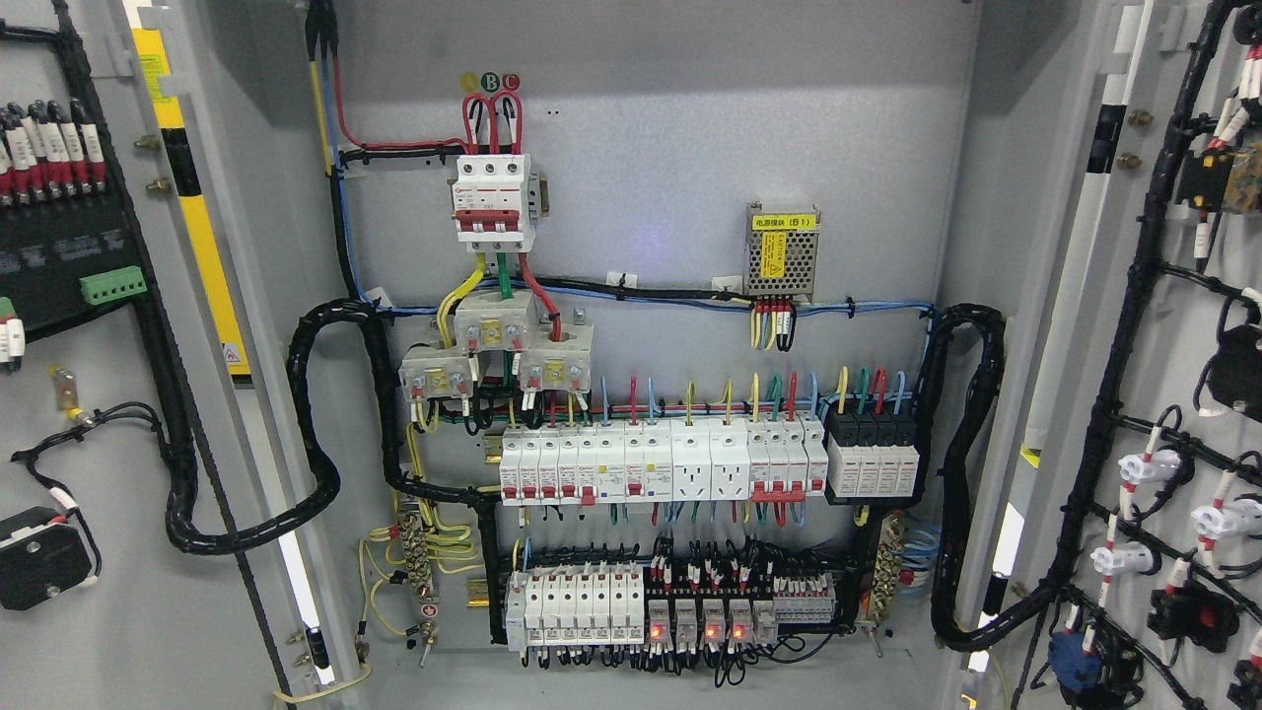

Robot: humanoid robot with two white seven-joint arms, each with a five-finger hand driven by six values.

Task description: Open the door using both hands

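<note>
Both doors of the electrical cabinet stand swung wide open. The left door (108, 414) shows its inner face at the picture's left, with wiring and a green terminal block. The right door (1173, 394) shows its inner face at the right, with black cable looms and white connectors. Between them the grey back panel (651, 177) is exposed, carrying a red-and-white main breaker (493, 202), a row of white breakers (661, 463) and relays with red lights (695, 626). Neither of my hands nor any arm shows in the head view.
Thick black cable bundles (315, 434) loop from the panel to each door, the right one (961, 473) near the hinge. A small metal power supply with a yellow label (782, 251) sits upper right on the panel. A yellow-and-black strip (192, 197) runs down the left frame.
</note>
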